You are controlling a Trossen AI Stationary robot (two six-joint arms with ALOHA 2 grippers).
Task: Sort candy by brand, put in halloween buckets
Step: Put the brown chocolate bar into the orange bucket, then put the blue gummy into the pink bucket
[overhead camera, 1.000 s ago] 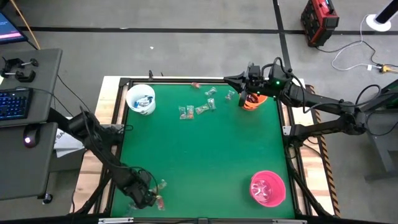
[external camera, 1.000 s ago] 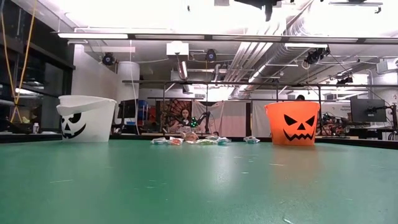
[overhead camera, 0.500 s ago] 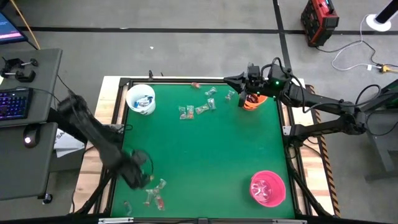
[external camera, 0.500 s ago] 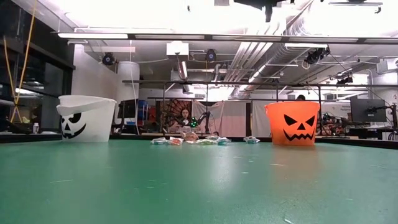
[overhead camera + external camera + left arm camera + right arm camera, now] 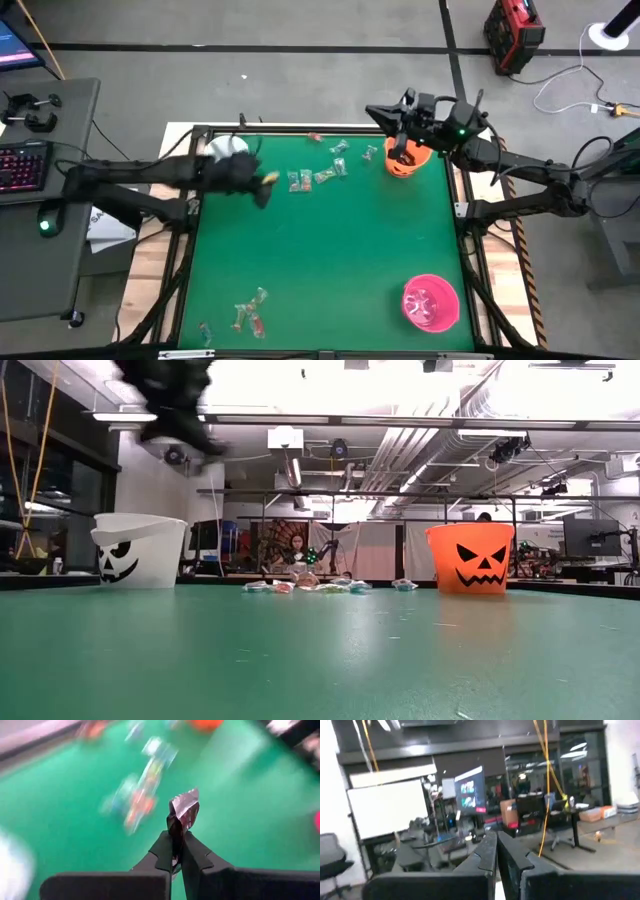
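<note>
The left gripper [image 5: 176, 851], closed on a dark brown candy [image 5: 182, 812] beside the white bucket [image 5: 222, 150], appears to be carrying it toward a bucket and must next release it, while the right gripper [image 5: 496, 851], fingers together, waits above the orange bucket [image 5: 408, 160].

Grey concrete floor [image 5: 300, 80] around table; red toolbox [image 5: 514, 35] (cables nearby); bright ceiling strip lights [image 5: 330, 418], exposed silver ducts [image 5: 440, 430].

Ceiling strip lights [image 5: 330, 417] glare overhead; table [image 5: 330, 250] evenly lit. Left gripper [image 5: 262, 182] motion-blurred; candy [image 5: 142, 802] beyond its fingertips smeared, unfocused.
</note>
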